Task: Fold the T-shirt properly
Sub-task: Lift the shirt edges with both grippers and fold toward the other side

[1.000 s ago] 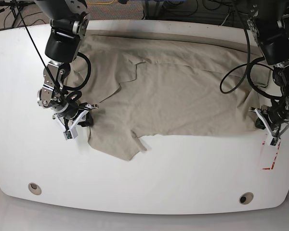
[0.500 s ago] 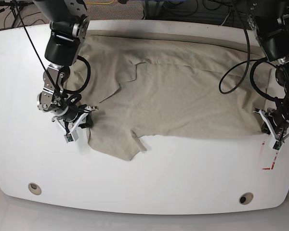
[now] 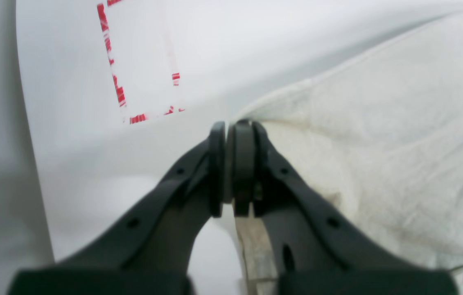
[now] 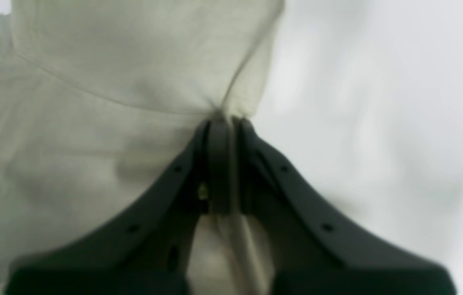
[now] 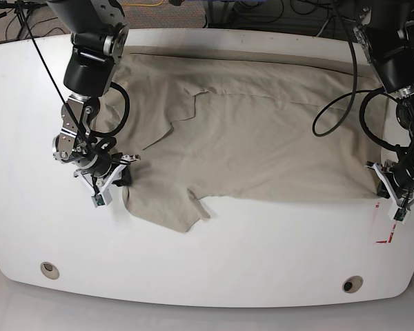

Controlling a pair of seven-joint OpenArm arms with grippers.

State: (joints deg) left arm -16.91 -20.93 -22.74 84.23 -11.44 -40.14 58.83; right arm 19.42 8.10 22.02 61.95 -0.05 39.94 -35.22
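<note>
Jaws together on both arms, each clamped on cloth. Left gripper (image 3: 231, 123) pinching the corner edge of the T-shirt (image 5: 248, 138), with a strip of fabric showing between and below the black fingers (image 3: 243, 164); rest of the shirt spreading off to one side of the jaws in the left wrist view. Right gripper (image 4: 223, 119) nipping a gathered fold, cloth bunched to a point right at the tips and fanning away from them. In the base view, spread wide and wrinkled across the white surface (image 5: 248, 262), pinched at both lower ends, a flap hanging toward the near edge. Red marks (image 3: 114, 78) on the surface just beside the left gripper.
</note>
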